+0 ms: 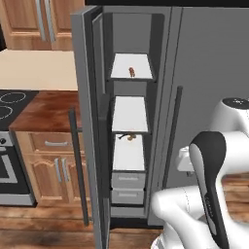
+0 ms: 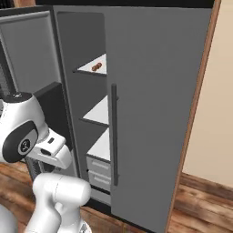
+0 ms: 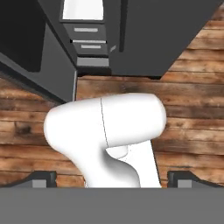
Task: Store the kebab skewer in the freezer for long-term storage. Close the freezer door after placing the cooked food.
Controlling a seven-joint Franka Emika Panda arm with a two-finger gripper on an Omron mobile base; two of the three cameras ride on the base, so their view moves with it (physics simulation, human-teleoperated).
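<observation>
The freezer door stands wide open, swung out to the left, its long bar handle facing the stove. Inside the compartment, the kebab skewer, a tiny brown-orange bit on a thin dark stick, lies at the back of the third white shelf. My gripper is open with nothing between its fingertips; it is drawn back from the freezer and looks down at the wooden floor in front of it.
Another small brown item sits on the top shelf. Two grey drawers fill the freezer's bottom. The plain grey door on the right is closed. A stove and wooden cabinets stand to the left.
</observation>
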